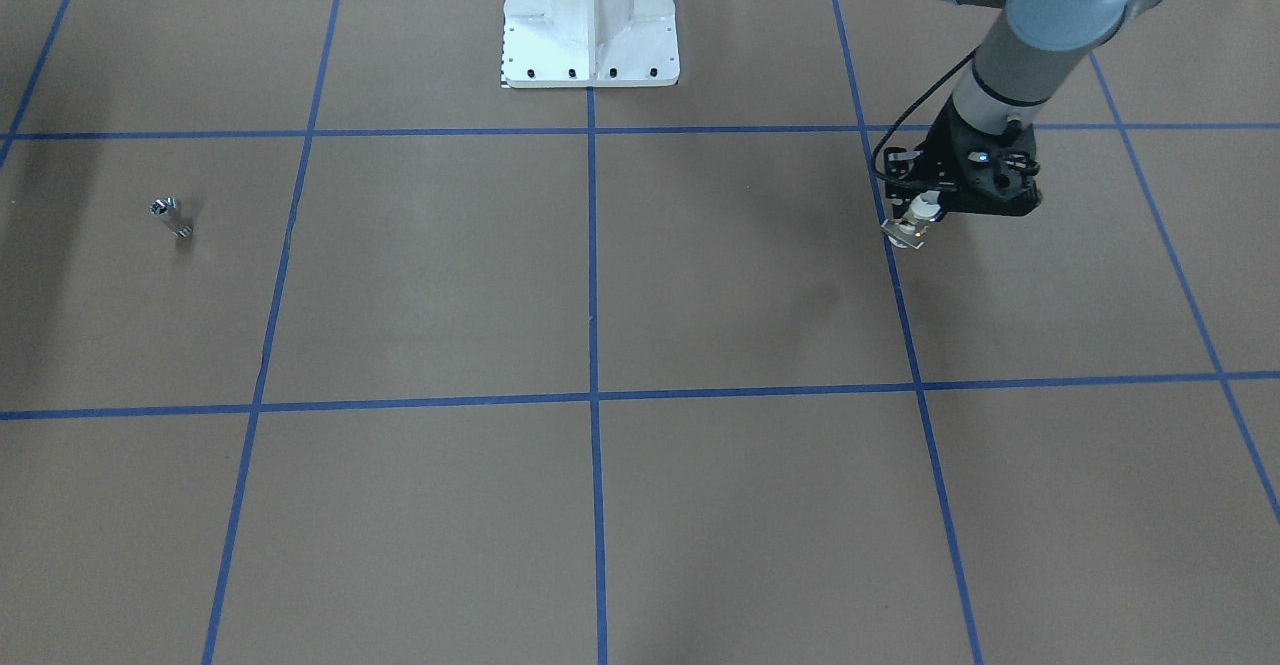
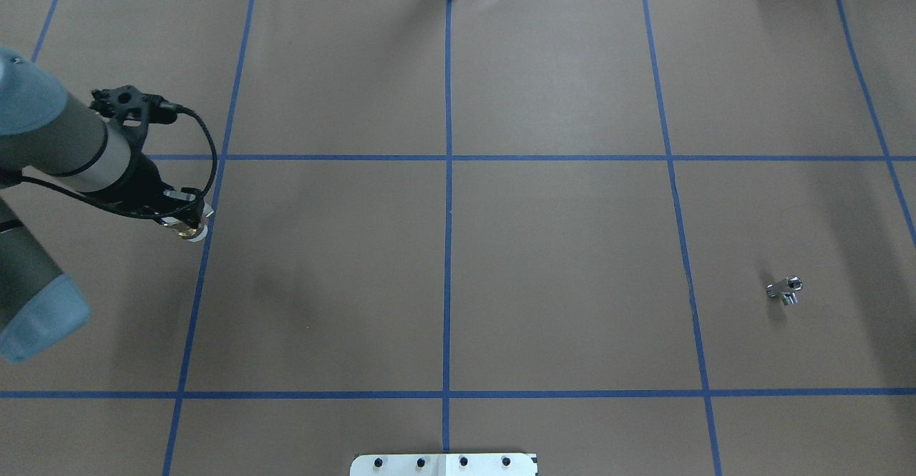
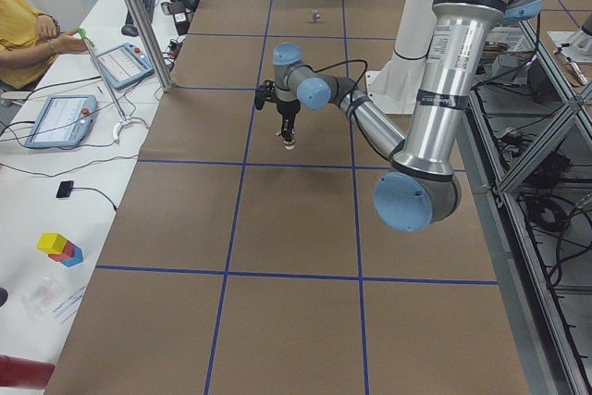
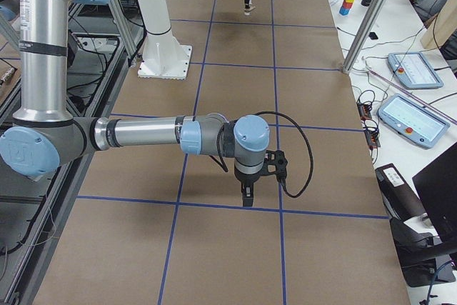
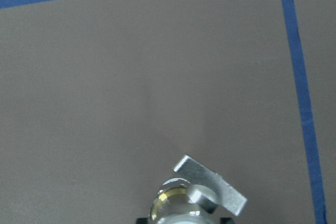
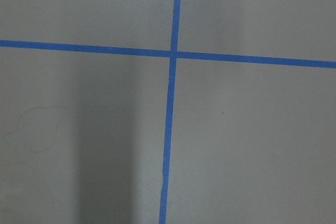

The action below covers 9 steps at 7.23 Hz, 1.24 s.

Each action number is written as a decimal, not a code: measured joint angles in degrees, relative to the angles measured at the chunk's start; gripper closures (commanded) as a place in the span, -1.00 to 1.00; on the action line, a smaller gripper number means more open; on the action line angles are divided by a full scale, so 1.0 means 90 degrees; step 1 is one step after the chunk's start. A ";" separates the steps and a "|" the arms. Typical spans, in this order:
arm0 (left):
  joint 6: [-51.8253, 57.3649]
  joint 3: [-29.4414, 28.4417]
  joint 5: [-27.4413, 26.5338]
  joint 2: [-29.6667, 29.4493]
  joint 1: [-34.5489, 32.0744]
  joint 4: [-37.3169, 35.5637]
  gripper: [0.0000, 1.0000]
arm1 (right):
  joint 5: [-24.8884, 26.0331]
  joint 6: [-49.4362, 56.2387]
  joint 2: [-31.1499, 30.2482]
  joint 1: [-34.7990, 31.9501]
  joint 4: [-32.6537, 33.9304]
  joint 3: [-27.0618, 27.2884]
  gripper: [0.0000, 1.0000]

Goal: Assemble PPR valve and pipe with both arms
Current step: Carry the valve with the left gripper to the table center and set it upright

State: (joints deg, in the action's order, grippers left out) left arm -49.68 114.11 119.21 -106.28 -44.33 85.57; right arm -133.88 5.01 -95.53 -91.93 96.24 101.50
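My left gripper (image 1: 920, 210) is shut on the PPR valve (image 1: 914, 219), whose white collar and brass body stick out below the black fingers, held a little above the brown table. It also shows in the overhead view (image 2: 192, 231) and low in the left wrist view (image 5: 197, 198), flat tab forward. The pipe (image 1: 172, 217), a small silver piece, lies alone on the right side of the table (image 2: 785, 289). My right gripper (image 4: 246, 196) shows only in the exterior right view, pointing down over the table. I cannot tell whether it is open or shut.
The white pedestal (image 1: 590, 25) stands at the robot's side of the table. Blue tape lines (image 6: 173, 53) form a grid on the brown paper. Metal posts (image 4: 364, 26), tablets (image 4: 414, 116) and seated operators (image 3: 28, 34) line the far edge.
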 measured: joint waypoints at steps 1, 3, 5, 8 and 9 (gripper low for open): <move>-0.0589 -0.0218 -0.0021 -0.0752 0.0340 -0.0374 1.00 | -0.0005 0.0000 0.0000 0.0000 0.0002 -0.0004 -1.00; -0.1857 -0.1087 -0.0151 -0.2156 0.0986 -0.0539 1.00 | -0.0006 0.0000 0.0000 0.0000 0.0008 -0.0008 -1.00; -0.2709 -0.2301 -0.0434 -0.3441 0.1410 -0.0456 1.00 | -0.0007 0.0000 0.0000 0.0000 0.0016 -0.0009 -1.00; -0.3347 -0.4209 -0.0840 -0.4574 0.1655 0.0606 1.00 | -0.0005 -0.0002 0.0000 0.0000 0.0019 -0.0015 -1.00; -0.3372 -0.4373 -0.0936 -0.4611 0.1674 0.0730 1.00 | -0.0005 -0.0007 0.0000 0.0000 0.0019 -0.0016 -1.00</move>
State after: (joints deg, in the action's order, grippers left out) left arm -80.03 74.75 110.79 -147.78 -29.27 92.14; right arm -133.93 4.95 -95.54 -91.93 96.41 101.35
